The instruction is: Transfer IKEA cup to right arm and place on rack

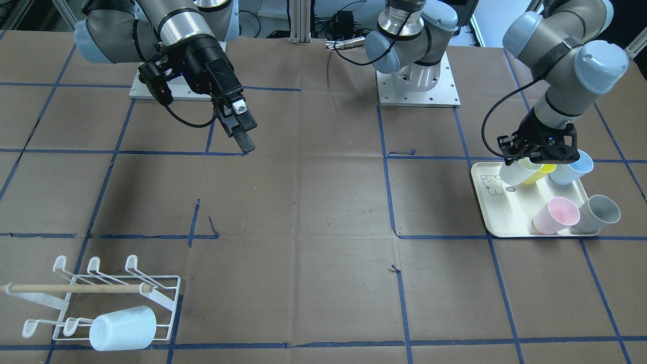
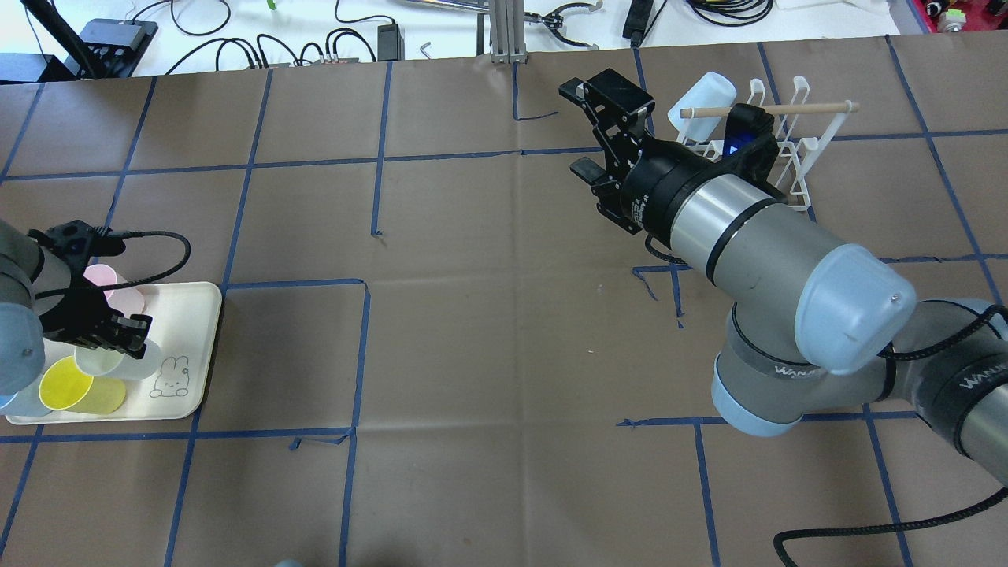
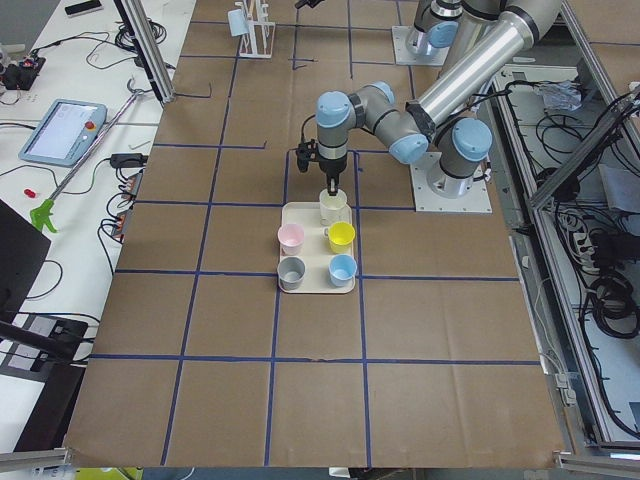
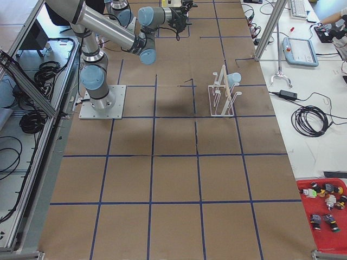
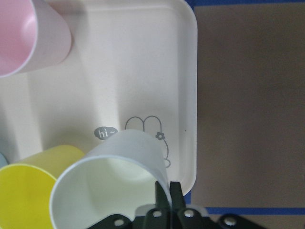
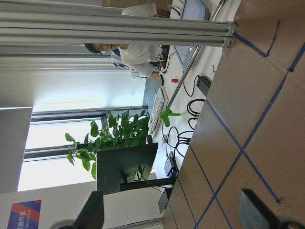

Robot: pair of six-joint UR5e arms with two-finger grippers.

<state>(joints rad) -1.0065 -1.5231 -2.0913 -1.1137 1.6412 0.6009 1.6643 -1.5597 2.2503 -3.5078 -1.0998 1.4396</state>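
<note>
My left gripper [image 1: 530, 161] is shut on the rim of a white IKEA cup [image 1: 513, 173], which is tilted over the cream bear tray [image 1: 498, 222]. The left wrist view shows the fingers [image 5: 162, 193] pinching the cup's wall [image 5: 119, 167]. My right gripper [image 2: 575, 127] is open and empty, held above the table beside the white wire rack [image 2: 795, 157]. It also shows in the front view [image 1: 242, 132]. The rack [image 1: 101, 298] with its wooden rod holds a pale blue cup [image 1: 124, 328].
On the tray stand a yellow cup [image 1: 537, 174], a blue cup [image 1: 573, 169], a pink cup [image 1: 556, 215] and a grey cup [image 1: 601, 210]. Brown paper with blue tape lines covers the table. Cables and a post line its far edge [image 2: 504, 31].
</note>
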